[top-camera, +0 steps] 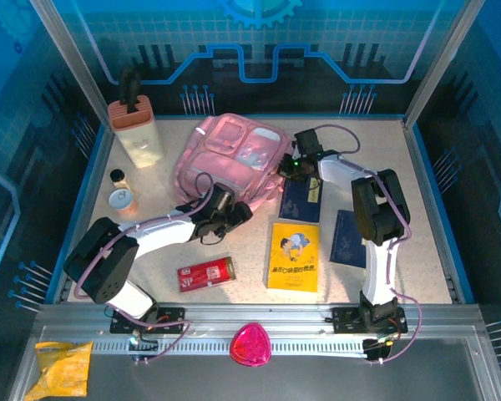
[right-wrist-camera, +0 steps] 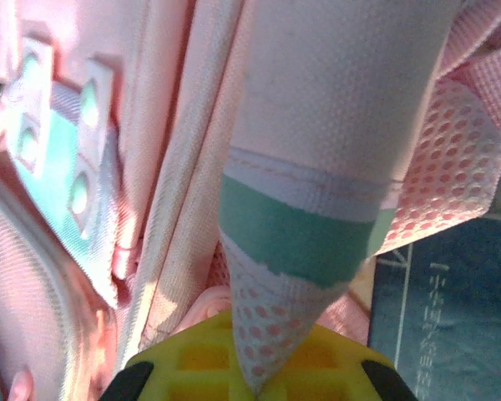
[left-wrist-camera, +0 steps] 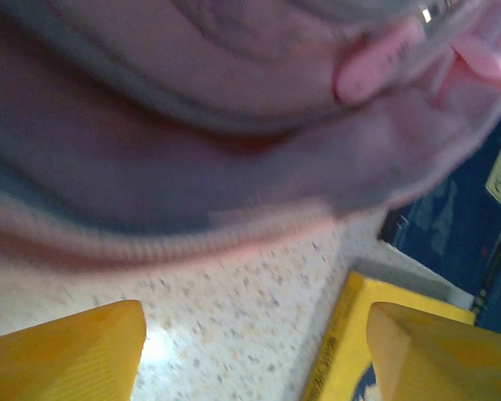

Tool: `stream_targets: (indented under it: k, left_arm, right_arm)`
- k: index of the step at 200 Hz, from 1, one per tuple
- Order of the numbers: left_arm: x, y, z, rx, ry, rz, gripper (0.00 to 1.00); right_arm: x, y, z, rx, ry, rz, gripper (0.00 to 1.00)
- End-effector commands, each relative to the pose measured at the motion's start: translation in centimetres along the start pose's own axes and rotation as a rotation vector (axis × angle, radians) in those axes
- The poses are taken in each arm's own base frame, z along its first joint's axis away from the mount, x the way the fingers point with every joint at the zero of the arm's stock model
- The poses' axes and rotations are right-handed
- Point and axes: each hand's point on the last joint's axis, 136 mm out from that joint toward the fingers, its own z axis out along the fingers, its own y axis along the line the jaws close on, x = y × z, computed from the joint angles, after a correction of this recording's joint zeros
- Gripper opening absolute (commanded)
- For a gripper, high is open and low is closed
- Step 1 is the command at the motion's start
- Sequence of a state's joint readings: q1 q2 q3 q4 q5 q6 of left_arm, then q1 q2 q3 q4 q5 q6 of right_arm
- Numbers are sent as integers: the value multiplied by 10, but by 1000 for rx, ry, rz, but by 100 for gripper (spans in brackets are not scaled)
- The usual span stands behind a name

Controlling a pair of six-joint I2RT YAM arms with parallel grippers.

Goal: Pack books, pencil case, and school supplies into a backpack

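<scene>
Backpack [top-camera: 234, 152] lies flat, upper centre of top view, just left of a navy book [top-camera: 301, 200]. Soft, floppy fabric w/ slick clear pockets, so it'll likely sag & fold if lifted by one spot. Best holds are prob. a strap, the zip pull [left-wrist-camera: 371, 71] or the opening rim, w/ 2nd arm propping the mouth. Right gripper [top-camera: 289, 167], at bag's right edge, is clenched on a pink mesh strap tab [right-wrist-camera: 301, 242]. Left gripper [top-camera: 236, 214], at bag's lower edge, has fingers [left-wrist-camera: 75, 351] apart w/ nothing btwn them. Left wrist view is blurred, so can't tell if main zip is open. Interior is hidden.
</scene>
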State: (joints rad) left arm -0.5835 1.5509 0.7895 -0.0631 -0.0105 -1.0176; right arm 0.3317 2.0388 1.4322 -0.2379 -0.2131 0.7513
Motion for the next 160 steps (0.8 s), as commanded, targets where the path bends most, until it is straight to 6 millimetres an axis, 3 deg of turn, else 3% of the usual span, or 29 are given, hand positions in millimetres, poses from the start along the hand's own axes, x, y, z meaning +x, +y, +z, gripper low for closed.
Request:
stream_targets:
  k: [1,22,42,63,81,106,126,160]
  left_arm:
    - [-37,-1,-3,6,-87,33,66]
    - [-64,9,-12,-17,-137,40,63]
    - [-86,19,-24,-40,-182,43,61]
    - [-102,24,-38,-47,-209,55,61]
    - [-108,20,-56,-41,-223,98,66]
    - [-96,12,-90,-29,-205,182,73]
    - [-70,12,-112,-17,-174,214,73]
    - [-15,-14,-118,29,-123,379,70]
  right_arm:
    - [-7,50,-47,-149,-59,-87,0]
    - [6,69,-71,-204,-59,-100,0]
    - [31,82,-87,-210,-61,-117,0]
    - [59,97,-89,-227,-48,-108,0]
    - [71,99,-85,-226,-64,-61,0]
    - [78,108,-83,-235,-80,8,0]
    - [78,114,-86,-231,-115,38,0]
    - [78,118,-92,-227,-126,78,0]
